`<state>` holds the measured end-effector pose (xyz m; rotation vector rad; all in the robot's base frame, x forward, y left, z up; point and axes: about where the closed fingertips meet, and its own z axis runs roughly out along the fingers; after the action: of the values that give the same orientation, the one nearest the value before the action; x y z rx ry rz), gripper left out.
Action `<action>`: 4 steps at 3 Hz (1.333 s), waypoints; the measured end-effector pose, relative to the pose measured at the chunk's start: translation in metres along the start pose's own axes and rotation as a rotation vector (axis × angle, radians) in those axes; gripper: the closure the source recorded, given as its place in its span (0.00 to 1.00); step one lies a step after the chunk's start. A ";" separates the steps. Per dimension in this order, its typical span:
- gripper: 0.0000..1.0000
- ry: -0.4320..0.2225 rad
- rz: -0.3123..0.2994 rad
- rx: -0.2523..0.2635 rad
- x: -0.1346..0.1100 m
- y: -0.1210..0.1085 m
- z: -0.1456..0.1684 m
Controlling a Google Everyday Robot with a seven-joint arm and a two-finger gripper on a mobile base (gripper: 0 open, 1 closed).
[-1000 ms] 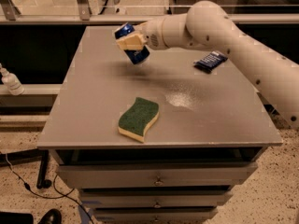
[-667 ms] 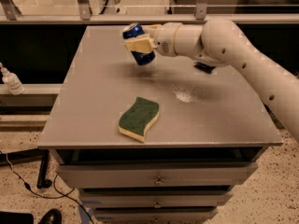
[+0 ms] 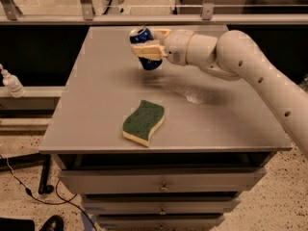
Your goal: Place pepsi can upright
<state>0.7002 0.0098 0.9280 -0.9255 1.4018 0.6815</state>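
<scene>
Upper centre of the frame: my gripper [image 3: 147,46] is clamped on the pepsi can [image 3: 150,62], one tan finger [image 3: 146,52] across its blue side and the other behind it. Over the past second I have carried the can a little toward the right of the frame and tipped it. Its silver top now points up and slightly left, leaning a little less than before, which puts it close to upright. A shadow lies on the table [image 3: 96,90] just under the base. I cannot tell whether the can touches the surface yet, and I judge it is a short way off. My forearm has swung across as well, and now covers the dark snack packet that showed at upper right a second ago. The arm enters from the lower right edge and runs up and left to the wrist, which is bent level toward the can. The green sponge [image 3: 143,121] lies well apart, nearer the front edge.
</scene>
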 end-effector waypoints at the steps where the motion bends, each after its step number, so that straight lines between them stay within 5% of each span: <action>1: 1.00 -0.021 0.024 -0.010 0.002 0.001 -0.003; 4: 1.00 -0.028 0.029 0.104 -0.002 -0.033 -0.136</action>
<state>0.6583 -0.1233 0.9431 -0.8125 1.4150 0.6350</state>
